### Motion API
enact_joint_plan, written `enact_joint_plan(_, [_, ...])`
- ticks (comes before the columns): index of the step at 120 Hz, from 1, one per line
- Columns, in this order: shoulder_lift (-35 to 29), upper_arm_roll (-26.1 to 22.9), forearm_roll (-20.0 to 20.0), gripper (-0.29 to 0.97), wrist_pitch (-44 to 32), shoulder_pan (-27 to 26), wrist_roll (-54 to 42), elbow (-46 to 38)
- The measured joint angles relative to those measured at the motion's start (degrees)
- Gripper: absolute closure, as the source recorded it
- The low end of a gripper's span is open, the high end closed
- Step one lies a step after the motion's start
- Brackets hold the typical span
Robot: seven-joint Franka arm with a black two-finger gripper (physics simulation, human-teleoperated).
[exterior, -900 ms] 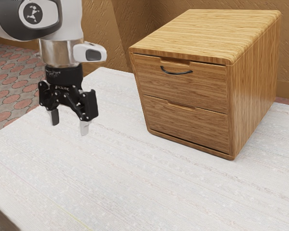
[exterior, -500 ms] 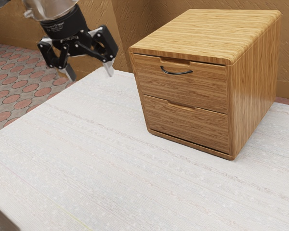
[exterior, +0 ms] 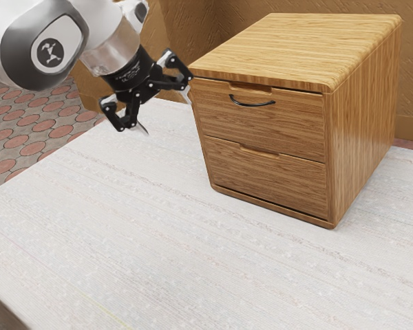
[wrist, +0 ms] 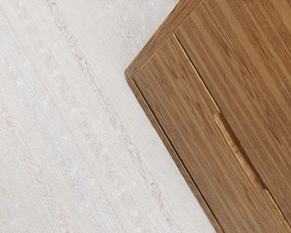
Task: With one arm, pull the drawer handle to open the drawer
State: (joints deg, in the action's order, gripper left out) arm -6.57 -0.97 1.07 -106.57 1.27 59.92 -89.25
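- Ahead of the tool (exterior: 165, 111), beyond the cabinet's (exterior: 296, 48) near corner, lies the drawer handle (exterior: 252, 103), not touching.
- Handle's long axis runs across the shut top drawer (exterior: 275, 130).
- Tool: spread wide, empty.

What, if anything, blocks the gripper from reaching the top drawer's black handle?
Probably nothing, so likely yes: the open gripper hovers off the front corner of the cabinet, and the handle sits exposed on its front.

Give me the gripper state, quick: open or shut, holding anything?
Gripper: open, holding nothing, short of the black drawer handle.
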Motion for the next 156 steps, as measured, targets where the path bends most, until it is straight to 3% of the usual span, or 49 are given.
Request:
enact_joint_plan(25, [-0.4,-1.7,-1.9,0.0,-15.8,-0.6,7.8,-7.7])
enact_joint_plan(70, [-0.8,-3.0,-2.8,0.0,-32.8,-0.6,16.5,-15.6])
enact_joint_plan(156, [3.6,-2.7,-2.8,0.0,-43.5,-0.1,23.7,-16.3])
